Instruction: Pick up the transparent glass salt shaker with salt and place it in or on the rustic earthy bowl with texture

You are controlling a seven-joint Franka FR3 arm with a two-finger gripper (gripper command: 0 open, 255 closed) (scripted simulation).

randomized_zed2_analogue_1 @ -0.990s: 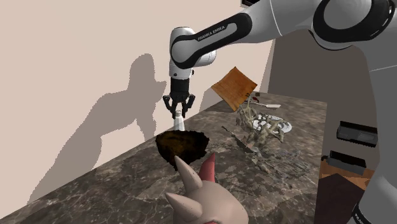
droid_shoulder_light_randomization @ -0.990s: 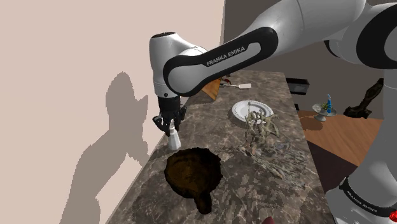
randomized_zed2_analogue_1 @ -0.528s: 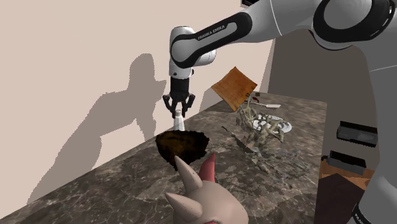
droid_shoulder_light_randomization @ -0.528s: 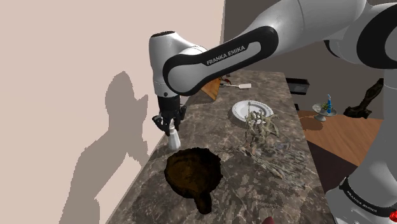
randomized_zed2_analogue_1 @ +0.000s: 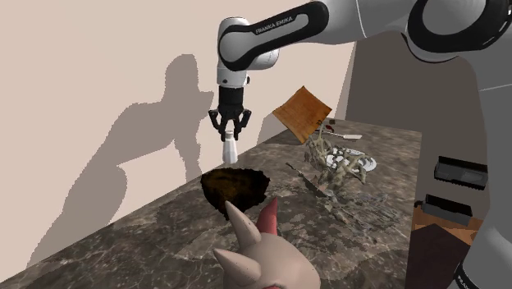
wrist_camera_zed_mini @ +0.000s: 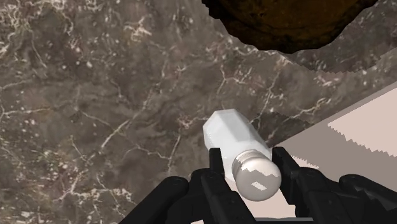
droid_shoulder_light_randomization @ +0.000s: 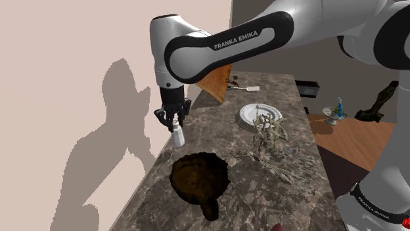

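We see the tool [droid_shoulder_light_randomization: 175,122] clamped on the salt shaker [droid_shoulder_light_randomization: 178,136], its fingers [wrist_camera_zed_mini: 217,167] pressed to both sides at the rounded silvery cap. The white, faceted shaker hangs upright above the dark, veined marble table [droid_shoulder_light_randomization: 269,190], near the rough brown bowl [droid_shoulder_light_randomization: 199,177] but not over it. The second exterior view brings in a pinkish horned figure [randomized_zed2_analogue_1: 264,256] up close.

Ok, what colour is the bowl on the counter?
The bowl is dark brown, mottled, with a rough edge; it shows best in the shoulder view.
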